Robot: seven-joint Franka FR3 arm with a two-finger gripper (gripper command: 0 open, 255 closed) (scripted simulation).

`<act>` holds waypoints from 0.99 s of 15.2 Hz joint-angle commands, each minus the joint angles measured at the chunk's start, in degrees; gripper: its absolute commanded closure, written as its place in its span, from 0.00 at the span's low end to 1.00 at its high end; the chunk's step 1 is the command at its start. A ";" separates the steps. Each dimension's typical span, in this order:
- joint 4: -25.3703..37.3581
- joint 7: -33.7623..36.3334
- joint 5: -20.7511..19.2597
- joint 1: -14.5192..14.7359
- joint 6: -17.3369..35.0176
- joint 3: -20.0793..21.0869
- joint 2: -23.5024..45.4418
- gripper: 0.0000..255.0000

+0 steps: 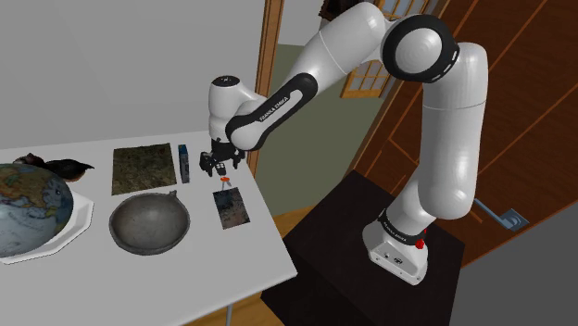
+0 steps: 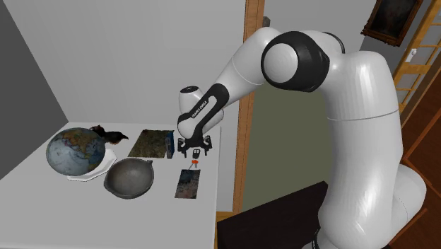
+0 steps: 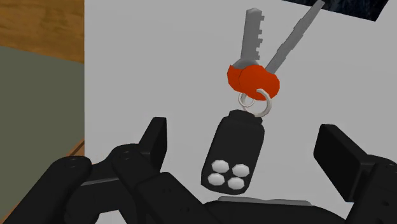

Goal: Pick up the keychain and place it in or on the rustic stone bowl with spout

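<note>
The gripper (image 3: 243, 133) had its fingers spread to either side of the keychain (image 3: 235, 149), touching neither side of its black fob. The fob bore four white buttons. Beyond it came a ring, red key heads and two grey keys, on the pale grey tabletop (image 3: 159, 57).

The white arm (image 1: 445, 139) has dark joints (image 1: 421, 42), white lettering (image 1: 275, 109) on its forearm, a red base button (image 1: 419, 244) and black jaws.

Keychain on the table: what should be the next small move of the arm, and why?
Probably lower straight down. The jaws stand open on either side of the keychain, not touching it, and the shoulder view shows them a little above the table, so closing now might miss it.
</note>
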 commanded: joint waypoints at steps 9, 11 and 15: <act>0.01 0.00 0.00 0.00 0.01 0.00 0.01 1.00; 0.01 0.00 0.00 0.00 0.01 0.00 0.01 1.00; -0.11 -0.33 0.48 -0.27 -1.07 0.37 -1.21 1.00</act>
